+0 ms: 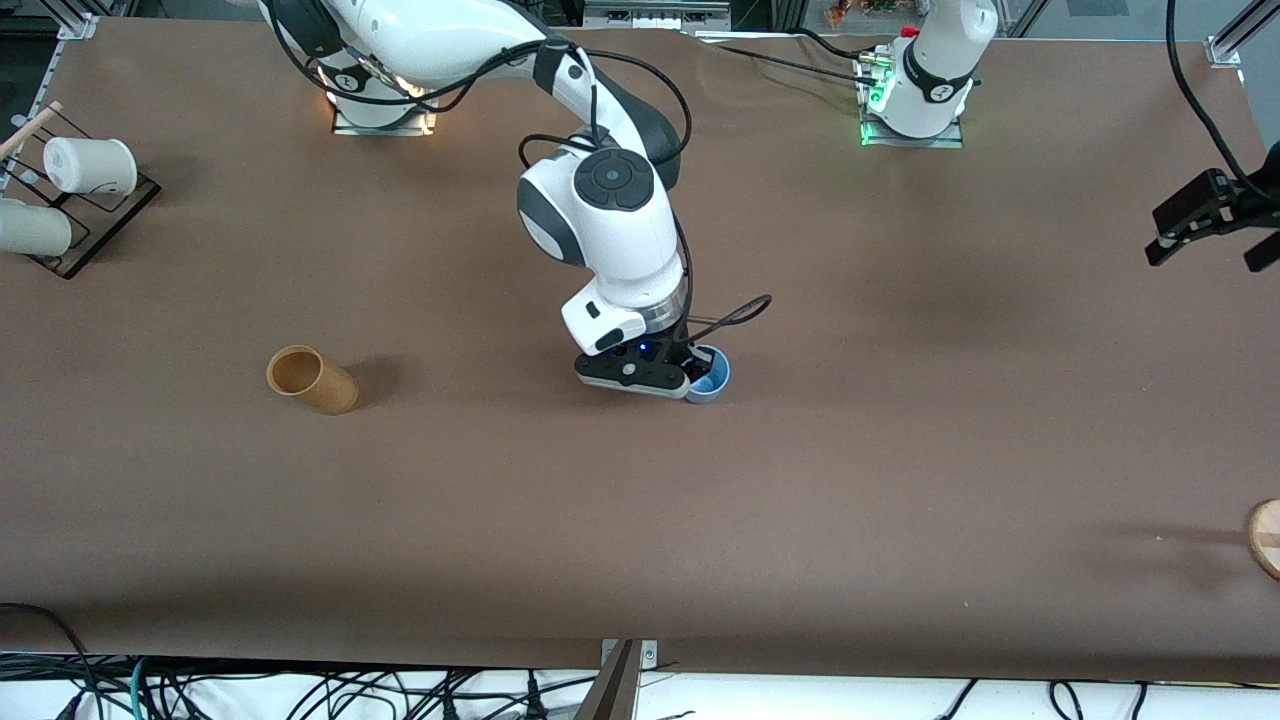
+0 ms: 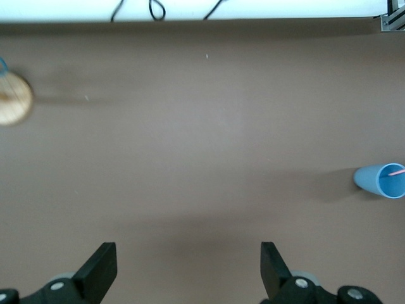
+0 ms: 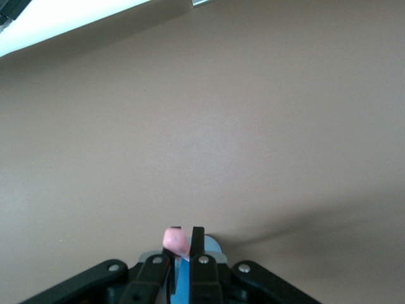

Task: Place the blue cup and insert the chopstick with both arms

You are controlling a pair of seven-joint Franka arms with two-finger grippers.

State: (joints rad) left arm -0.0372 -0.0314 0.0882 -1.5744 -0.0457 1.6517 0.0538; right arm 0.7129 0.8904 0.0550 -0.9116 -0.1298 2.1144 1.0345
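The light-blue cup (image 1: 712,380) stands in the middle of the table. It also shows in the left wrist view (image 2: 380,180), with the pink chopstick (image 2: 396,171) slanting inside it. My right gripper (image 1: 690,372) is directly over the cup. In the right wrist view this gripper (image 3: 183,244) is shut on the chopstick's pink top end (image 3: 174,240), with the cup (image 3: 190,278) just beneath the fingers. My left gripper (image 1: 1205,250) is up in the air over the left arm's end of the table. In its wrist view it (image 2: 188,269) is open and empty.
A tan wooden cup (image 1: 312,379) stands upright toward the right arm's end. Two white cups (image 1: 88,165) sit on a black rack at that end's corner. A round wooden disc (image 1: 1266,536) lies at the left arm's end, also in the left wrist view (image 2: 12,99).
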